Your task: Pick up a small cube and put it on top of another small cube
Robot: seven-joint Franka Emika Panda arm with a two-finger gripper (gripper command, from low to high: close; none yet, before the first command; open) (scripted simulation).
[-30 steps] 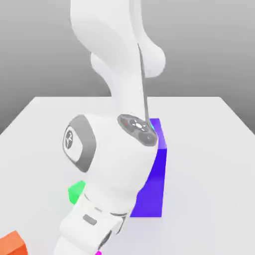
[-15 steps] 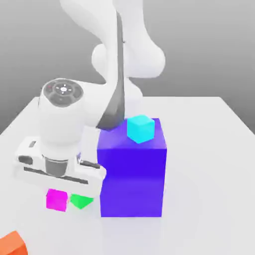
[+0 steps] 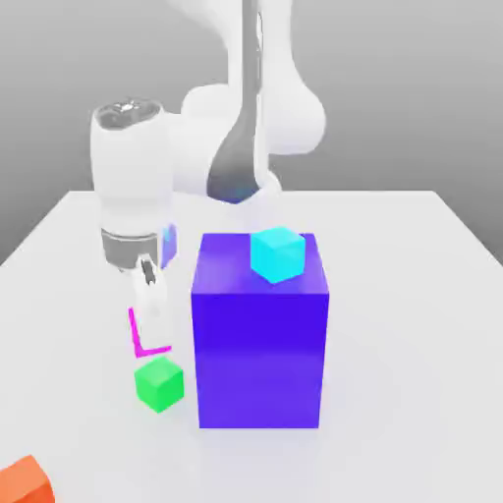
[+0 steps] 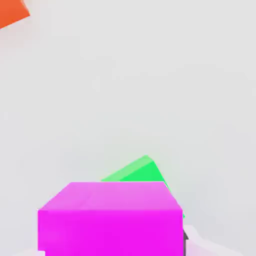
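Observation:
My gripper [image 3: 149,312] points down at the exterior view's left, just left of the big block, and is shut on the small magenta cube [image 3: 134,332]. That cube hangs in the air a little above the small green cube [image 3: 159,383], which rests on the white table. In the hand view the magenta cube [image 4: 110,220] sits close in front between the fingers, and it covers most of the green cube [image 4: 140,171] beneath it.
A tall blue-purple block [image 3: 260,344] stands right beside the green cube, with a small cyan cube [image 3: 276,253] on top. A small orange cube [image 3: 22,481] lies at the table's near left corner. The white table [image 3: 413,324] spreads out to the right.
The arm has swung upright and risen. The magenta cube was already held beside the green cube and now hangs in the gripper above it.

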